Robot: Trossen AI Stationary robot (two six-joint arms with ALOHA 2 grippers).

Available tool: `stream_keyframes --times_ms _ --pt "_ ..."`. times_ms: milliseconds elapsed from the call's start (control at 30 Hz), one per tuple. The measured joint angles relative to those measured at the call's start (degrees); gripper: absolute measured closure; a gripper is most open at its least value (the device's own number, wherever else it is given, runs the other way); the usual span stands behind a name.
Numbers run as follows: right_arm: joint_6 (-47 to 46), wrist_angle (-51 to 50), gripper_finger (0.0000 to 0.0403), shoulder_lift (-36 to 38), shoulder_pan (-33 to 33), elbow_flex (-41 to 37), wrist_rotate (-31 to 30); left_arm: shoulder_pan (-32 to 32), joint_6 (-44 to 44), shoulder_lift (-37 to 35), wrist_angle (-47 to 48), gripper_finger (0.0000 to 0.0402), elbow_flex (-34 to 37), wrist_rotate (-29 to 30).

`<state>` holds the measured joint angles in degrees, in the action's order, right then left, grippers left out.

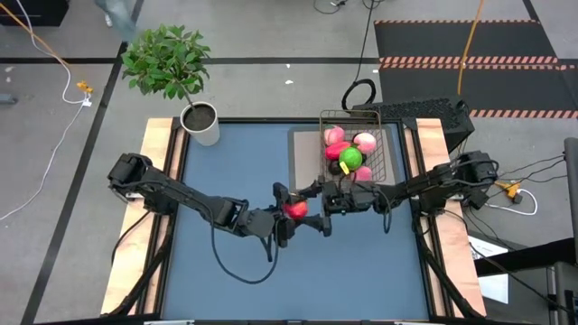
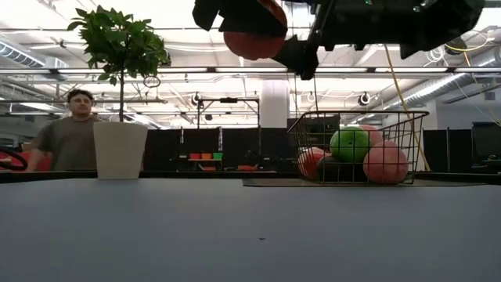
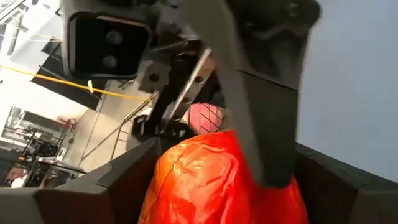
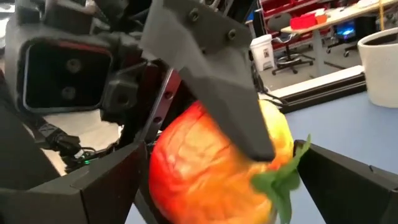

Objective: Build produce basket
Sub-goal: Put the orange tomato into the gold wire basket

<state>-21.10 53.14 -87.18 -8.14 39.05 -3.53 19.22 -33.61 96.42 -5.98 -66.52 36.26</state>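
Observation:
A red-orange toy fruit [image 1: 295,209] with a yellow patch and a green leaf is held high above the table's middle; it also shows in the low view [image 2: 252,35]. My left gripper [image 1: 289,212] is shut on it. My right gripper [image 1: 318,206] faces it from the right, open, with its fingers on either side of the fruit [image 4: 205,162]. The wire basket [image 1: 354,144] stands at the far right on a grey mat. It holds pink peaches, a green apple [image 2: 349,144] and a red piece. My left gripper pinches the fruit's opposite sides [image 3: 186,180] between its two fingers, coming level from the table's left. One of its fingers [image 4: 214,81] lies over the fruit's upper side. The fruit is lifted clear, high above the table.
A white pot [image 1: 200,124] with a leafy plant stands at the far left corner. A person [image 2: 70,133] stands beyond the table's far edge. The blue table top [image 1: 235,271] is bare in front of both arms.

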Motion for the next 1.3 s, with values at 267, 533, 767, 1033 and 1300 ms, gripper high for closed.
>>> stream_keyframes --times_ms 267,533,767,1033,1300 --pt "-0.73 -3.27 0.0022 0.02 0.48 1.79 0.76 -0.35 -1.85 0.0 -0.5 0.0107 -0.04 -0.58" --pt "-2.16 -3.93 0.0098 0.07 0.99 1.79 0.59 -0.59 -1.85 0.01 -0.45 0.009 -0.04 -0.2" --pt "-1.39 -5.07 0.0098 0.31 1.04 1.84 -1.23 -0.79 -1.13 0.07 -0.71 0.0085 -0.04 0.91" --pt "4.21 -15.35 0.01 6.7 4.37 1.71 -5.13 0.33 4.34 -1.89 0.98 0.0008 -0.09 11.25" --pt "15.59 -34.21 0.01 18.21 10.77 1.66 -21.86 -0.2 19.79 -5.61 12.63 0.0025 -0.2 14.87"
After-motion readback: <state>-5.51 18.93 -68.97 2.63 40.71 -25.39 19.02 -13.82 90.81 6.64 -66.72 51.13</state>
